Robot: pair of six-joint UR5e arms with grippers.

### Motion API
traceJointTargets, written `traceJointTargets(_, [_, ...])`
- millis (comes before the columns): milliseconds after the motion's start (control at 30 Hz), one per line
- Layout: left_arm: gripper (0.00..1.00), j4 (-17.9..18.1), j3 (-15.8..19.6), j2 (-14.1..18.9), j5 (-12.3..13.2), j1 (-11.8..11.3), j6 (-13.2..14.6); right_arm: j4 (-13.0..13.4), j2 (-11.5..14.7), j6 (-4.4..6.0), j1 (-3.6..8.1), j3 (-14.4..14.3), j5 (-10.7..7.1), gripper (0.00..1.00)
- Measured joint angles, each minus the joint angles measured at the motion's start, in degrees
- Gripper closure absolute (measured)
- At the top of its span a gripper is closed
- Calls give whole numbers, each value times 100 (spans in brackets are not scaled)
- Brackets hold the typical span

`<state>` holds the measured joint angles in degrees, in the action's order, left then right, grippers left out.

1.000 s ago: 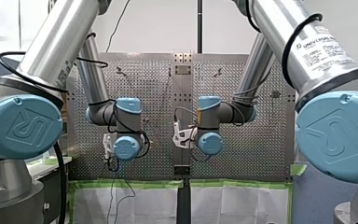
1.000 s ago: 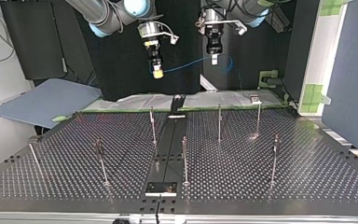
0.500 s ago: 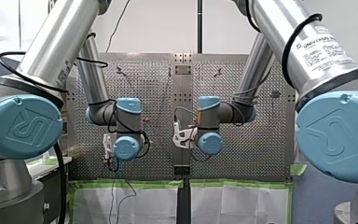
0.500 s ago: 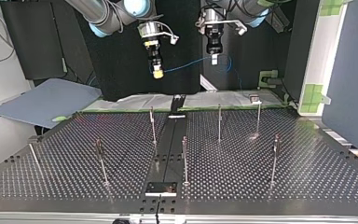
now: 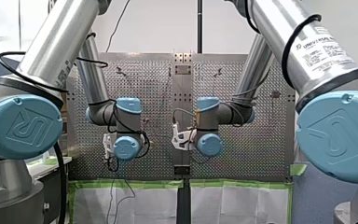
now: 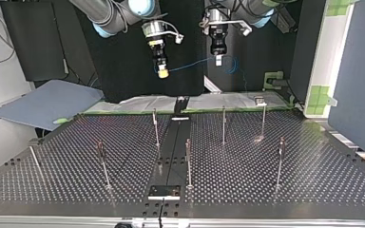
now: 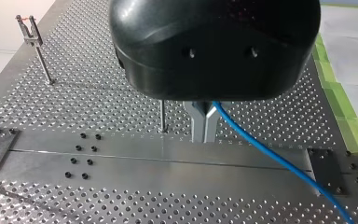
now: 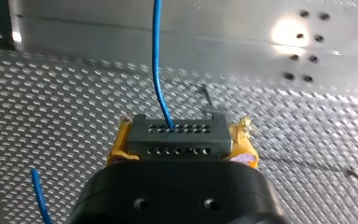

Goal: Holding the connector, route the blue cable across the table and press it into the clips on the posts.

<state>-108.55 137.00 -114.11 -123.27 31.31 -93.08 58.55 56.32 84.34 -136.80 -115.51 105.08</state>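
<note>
Connector (image 8: 176, 136) fills right tool (image 6: 162, 72); left tool (image 7: 204, 126) pinches cable (image 7: 270, 156).

My left arm (image 5: 60, 32) and my right arm (image 5: 279, 32) are silver tubes with pale-blue joint caps (image 5: 21, 126) embossed with a logo. Black cables (image 5: 14, 70) loop around them; a label (image 5: 324, 49) marks the right. White brackets (image 5: 182, 136) sit at the wrists. My left end effector (image 7: 204, 133) is rounded black with metal fingers (image 7: 197, 126); my right end effector (image 8: 182, 140), also black, has yellow pads (image 8: 244, 135).
</note>
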Motion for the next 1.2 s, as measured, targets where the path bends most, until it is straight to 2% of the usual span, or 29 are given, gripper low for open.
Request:
traceJointTargets(167, [100, -1, 0, 0, 0, 0, 0, -252, -246, -4, -202, 4, 3, 100])
traceJointTargets(333, [100, -1, 0, 0, 0, 0, 0, -455, -348, -4, -242, 6, 4, 100])
traceJointTargets(500, [100, -1, 0, 0, 0, 0, 0, -489, -360, -4, -246, 6, 5, 100])
traceJointTargets(700, [100, -13, 60, -32, -47, 60, 38, -502, -371, -13, -239, 15, 13, 100])
traceJointTargets(767, [100, -15, 136, -44, -70, 114, 51, -552, -421, -57, -189, 63, 42, 100])
traceJointTargets(833, [100, -17, 245, -49, -81, 145, 58, -643, -512, -95, -105, 107, 61, 100])
traceJointTargets(933, [100, -18, 370, -51, -86, 162, 61, -789, -636, -118, -39, 135, 71, 100])
traceJointTargets(1200, [100, -18, 428, -53, -88, 166, 62, -1183, -710, -127, -11, 146, 75, 100])
